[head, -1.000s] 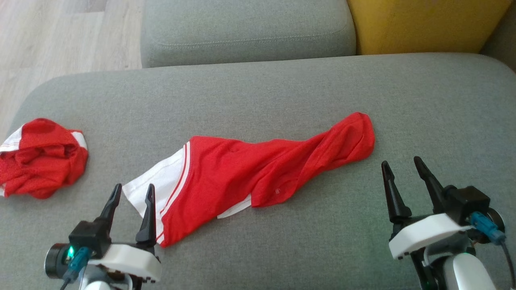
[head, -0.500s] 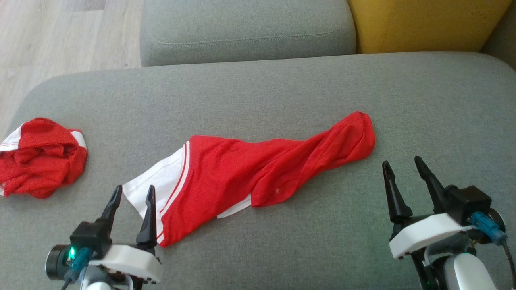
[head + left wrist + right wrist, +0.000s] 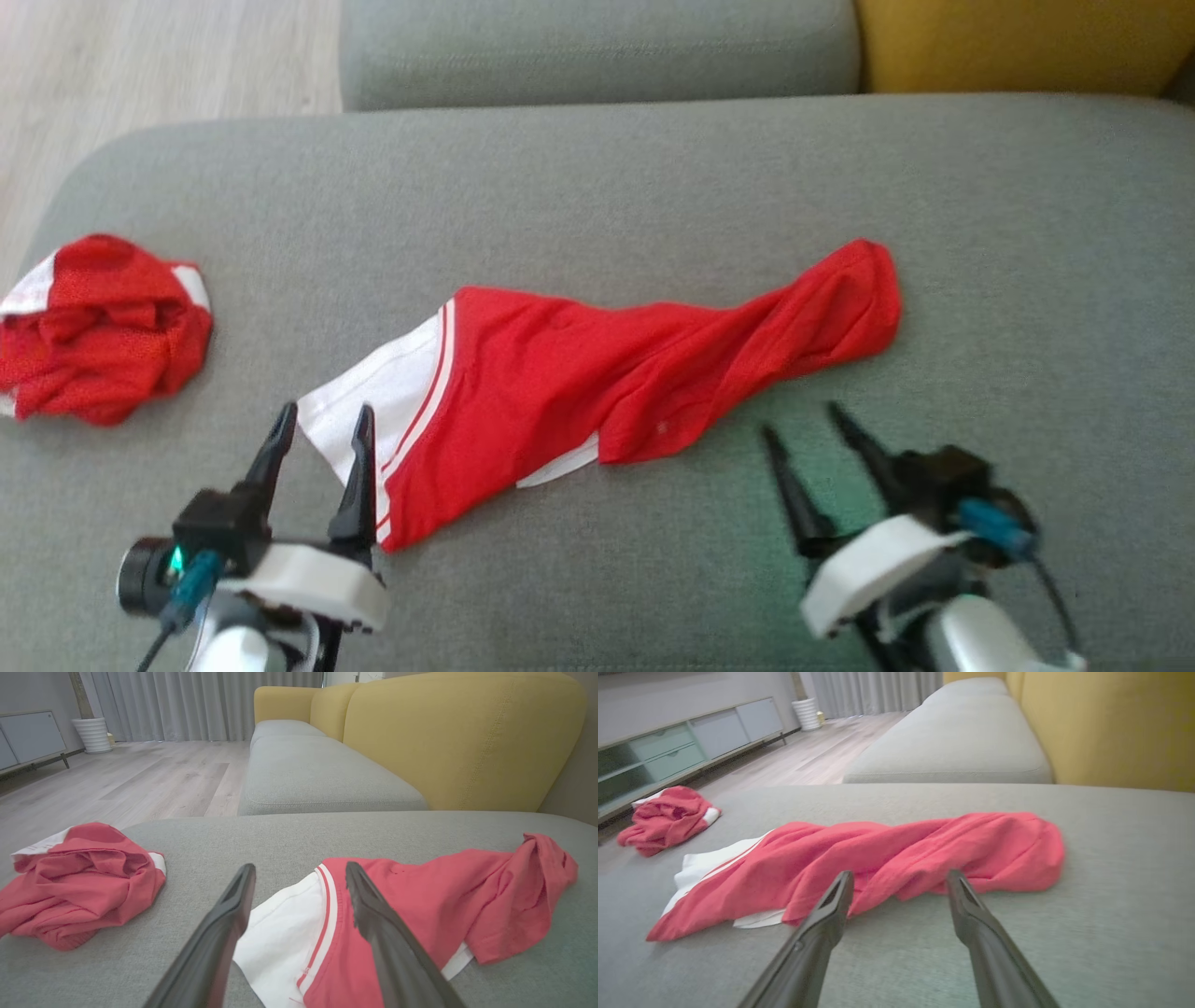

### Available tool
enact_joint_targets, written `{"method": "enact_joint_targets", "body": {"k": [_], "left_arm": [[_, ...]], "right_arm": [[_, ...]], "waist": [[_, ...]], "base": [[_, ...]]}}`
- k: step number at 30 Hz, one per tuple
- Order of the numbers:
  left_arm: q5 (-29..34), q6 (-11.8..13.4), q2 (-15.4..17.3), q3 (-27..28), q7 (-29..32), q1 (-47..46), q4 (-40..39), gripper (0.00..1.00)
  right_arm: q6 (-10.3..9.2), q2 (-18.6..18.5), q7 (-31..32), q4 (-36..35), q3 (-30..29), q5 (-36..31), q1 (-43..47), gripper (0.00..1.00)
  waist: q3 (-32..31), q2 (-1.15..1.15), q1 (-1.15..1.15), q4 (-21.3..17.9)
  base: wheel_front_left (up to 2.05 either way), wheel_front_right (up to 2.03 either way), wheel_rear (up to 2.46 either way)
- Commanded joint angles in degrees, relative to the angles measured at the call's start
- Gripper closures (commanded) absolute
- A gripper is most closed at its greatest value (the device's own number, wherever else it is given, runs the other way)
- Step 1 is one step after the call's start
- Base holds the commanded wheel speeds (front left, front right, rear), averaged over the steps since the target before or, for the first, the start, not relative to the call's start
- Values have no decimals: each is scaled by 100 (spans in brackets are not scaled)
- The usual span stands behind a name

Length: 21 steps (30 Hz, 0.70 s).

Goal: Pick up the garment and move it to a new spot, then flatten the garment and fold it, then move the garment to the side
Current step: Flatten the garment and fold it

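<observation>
My worry from here is a shallow pinch. The garment (image 3: 597, 373) lies twisted and doubled over itself on the grey cushion (image 3: 653, 168), so a closing grip could take just the top layer. Lifting would then tighten the twist rather than spread it. A pull by one arm alone would likely drag it into a rope. The crumpled red heap (image 3: 103, 327), well off the garment's white end, is a lookalike I must not reach for.

My left gripper (image 3: 327, 408) has its jaws wide, straddling the garment's white corner; I cannot tell whether they touch the cloth. My right gripper (image 3: 801, 418), jaws also wide and empty, sits just on the near side of the garment's red middle. It seems apart from the cloth, though the head view is blurred there.
</observation>
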Motion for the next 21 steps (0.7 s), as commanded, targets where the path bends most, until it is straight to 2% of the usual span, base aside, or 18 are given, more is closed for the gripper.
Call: {"method": "enact_joint_targets", "body": {"k": [1,8,14,19,20,21], "left_arm": [[4,-20,97,199,-56,-411,-208,0],[50,-99,-13,127,-66,-746,-205,0],[94,-181,-108,125,-69,-968,-196,0],[148,-254,-196,175,-70,-1072,-177,0],[159,-266,-211,191,-70,-1080,-172,0],[171,-279,-224,207,-70,-1089,-167,0]], "right_arm": [[-5,-14,-20,-41,383,98,-433,0],[-5,-14,-133,832,1426,432,-1100,0],[-5,-14,-165,1509,1889,597,-1582,0],[-5,-14,-59,2101,1982,395,-1930,0],[-5,-14,-13,2193,1993,324,-1989,16],[-5,-14,25,2266,2012,237,-2048,63]], "waist": [[164,0,0,126],[615,0,0,411],[881,0,0,575],[1022,0,0,621],[1039,0,0,616],[1053,0,0,612]], "base": [[0,0,0],[0,0,0],[0,0,0],[0,0,0],[0,0,0],[0,0,0]]}}
